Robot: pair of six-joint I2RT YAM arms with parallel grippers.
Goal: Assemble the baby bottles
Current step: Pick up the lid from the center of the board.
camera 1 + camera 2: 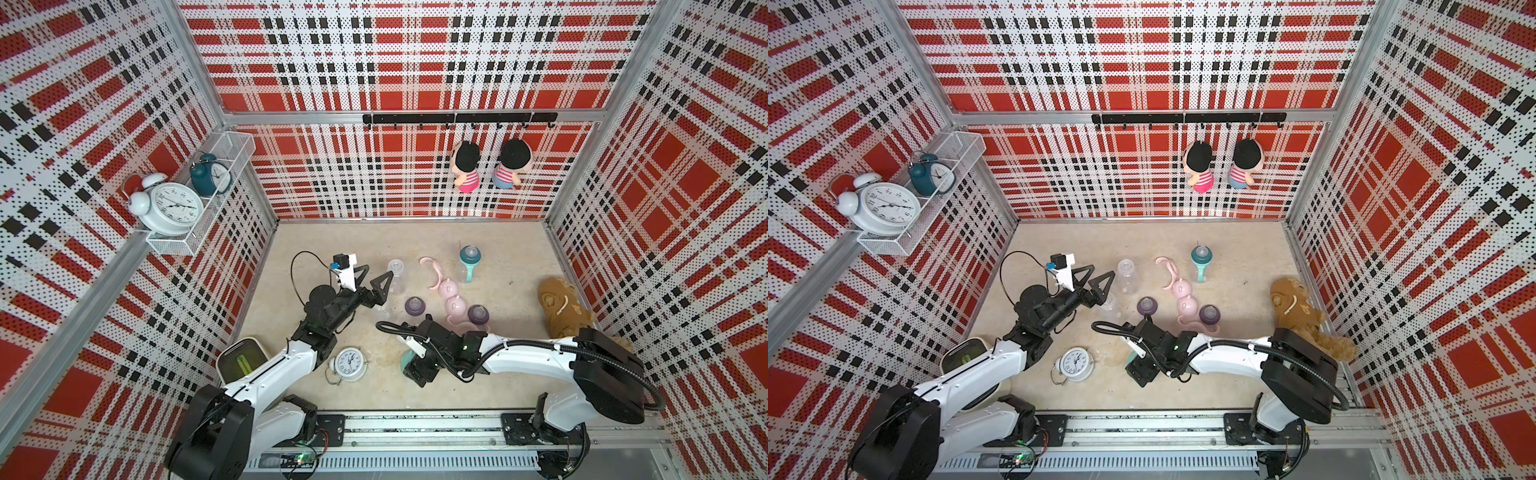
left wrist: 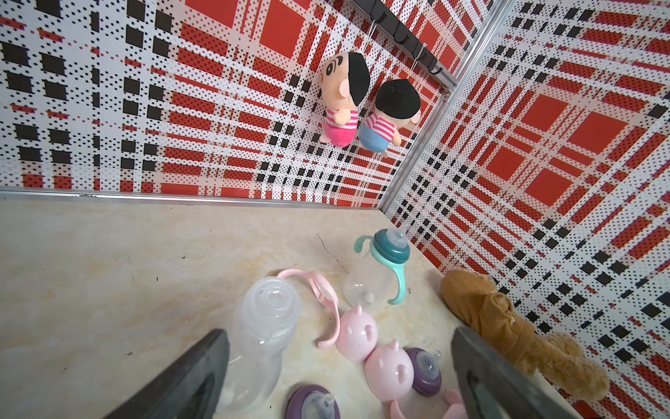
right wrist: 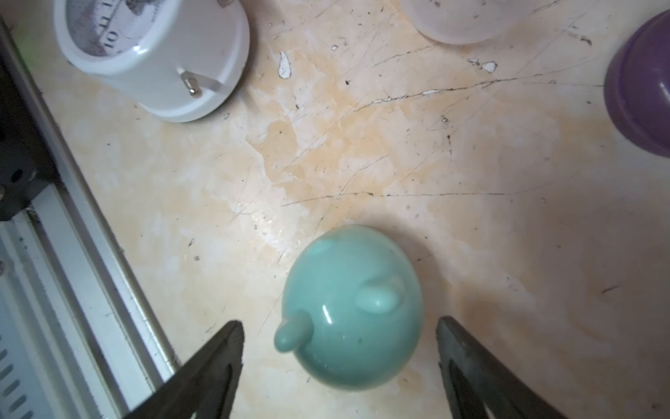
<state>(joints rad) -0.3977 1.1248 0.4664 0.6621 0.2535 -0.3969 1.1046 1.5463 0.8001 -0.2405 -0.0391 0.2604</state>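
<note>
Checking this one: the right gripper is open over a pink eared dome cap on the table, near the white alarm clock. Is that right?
Not quite. The eared dome cap under the open right gripper is teal, not pink, as the right wrist view shows. The rest holds: it sits on the table near the white alarm clock.

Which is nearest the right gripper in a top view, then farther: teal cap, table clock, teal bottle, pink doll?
1. Teal cap: between the right gripper's jaws.
2. Table clock: beside it, front.
3. Teal bottle: standing farther back.
4. Pink doll: on the back wall.
</note>
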